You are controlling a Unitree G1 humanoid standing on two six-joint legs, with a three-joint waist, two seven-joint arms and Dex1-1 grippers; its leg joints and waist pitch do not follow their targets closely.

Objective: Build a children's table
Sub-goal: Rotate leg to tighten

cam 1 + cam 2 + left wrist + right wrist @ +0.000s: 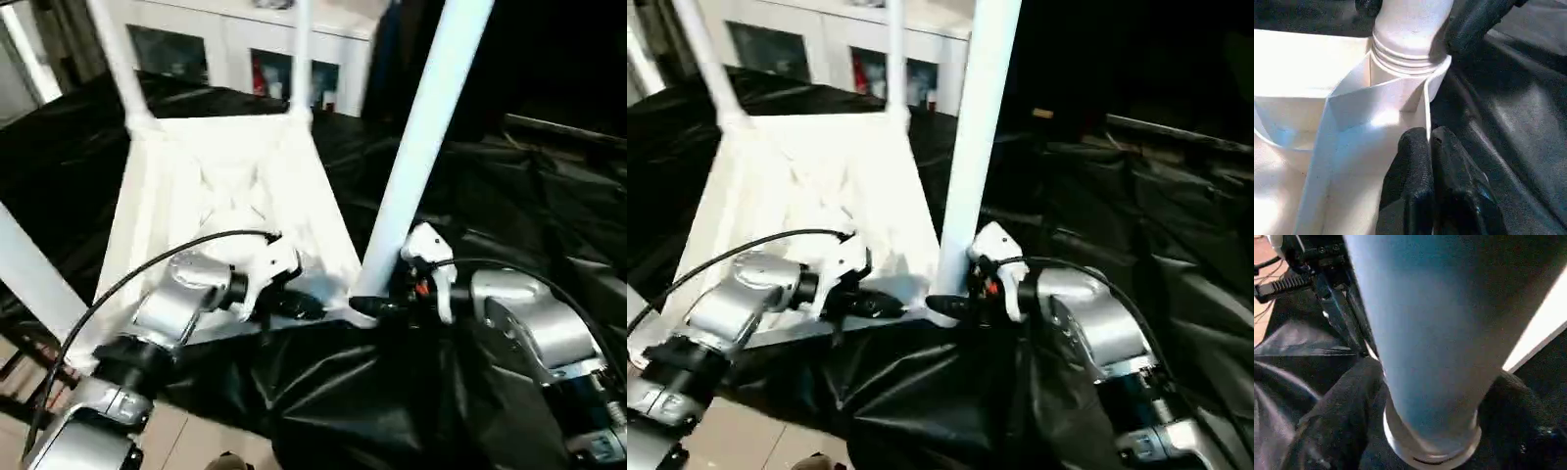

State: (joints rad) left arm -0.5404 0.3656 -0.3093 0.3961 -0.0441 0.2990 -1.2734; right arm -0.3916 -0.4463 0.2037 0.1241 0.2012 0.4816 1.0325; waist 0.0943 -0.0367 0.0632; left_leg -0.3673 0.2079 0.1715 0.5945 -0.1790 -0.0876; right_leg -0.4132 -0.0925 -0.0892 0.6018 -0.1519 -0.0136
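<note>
The children's table lies upside down on a black cloth, its ribbed white top facing me. Two far legs stand upright, and a near left leg crosses the edge. The near right leg stands tilted in its corner socket. My right gripper is shut on this leg's base, a black finger pressed on each side. My left gripper is shut on the thin rim wall of the top, just short of that socket.
Black cloth covers the surface around and under the table, bunched in folds by my arms. White cabinets stand behind. Pale floor shows below the near edge. A black cable loops over my left forearm.
</note>
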